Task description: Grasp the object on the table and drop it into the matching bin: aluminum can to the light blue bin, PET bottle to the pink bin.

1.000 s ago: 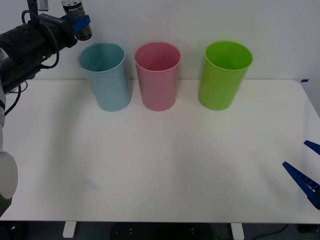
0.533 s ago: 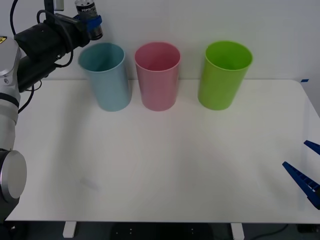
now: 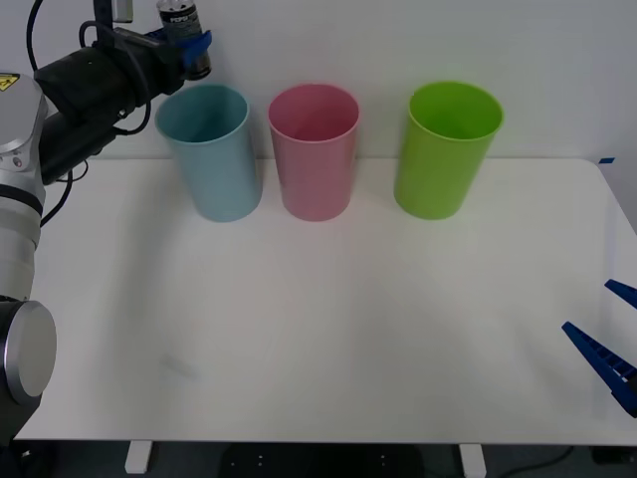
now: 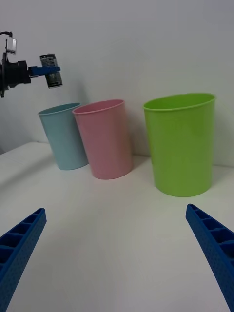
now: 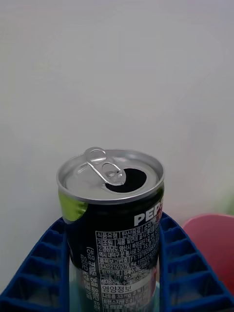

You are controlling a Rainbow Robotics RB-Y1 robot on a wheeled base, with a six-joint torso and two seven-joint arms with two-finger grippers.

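In the front view, the aluminum can [image 3: 185, 38] is held upright by the left hand [image 3: 189, 42] above the light blue bin [image 3: 212, 154], beside the pink bin [image 3: 315, 151]. In the right wrist view, the right hand [image 4: 117, 258] is seen spread wide over the worktop [image 4: 117, 229]. In the left wrist view, blue fingers [image 5: 183, 273] are clamped against the can's sides.

a robotics laboratory test station. a wide white table [image 3: 328, 329] with rounded corners stands against a bare, plain white wall [image 3: 398, 40], with no furnishings or household clutter near it. three identical tapered plastic bins, light blue bin [image 3: 211, 151], pink bin [image 3: 315, 149] and lime green bin [image 3: 444, 149], stand in a row at the table's far edge. exposed black cabling [image 3: 40, 30] and a yellow warning label [image 3: 8, 80] on the robot arm mark an experimental rig.
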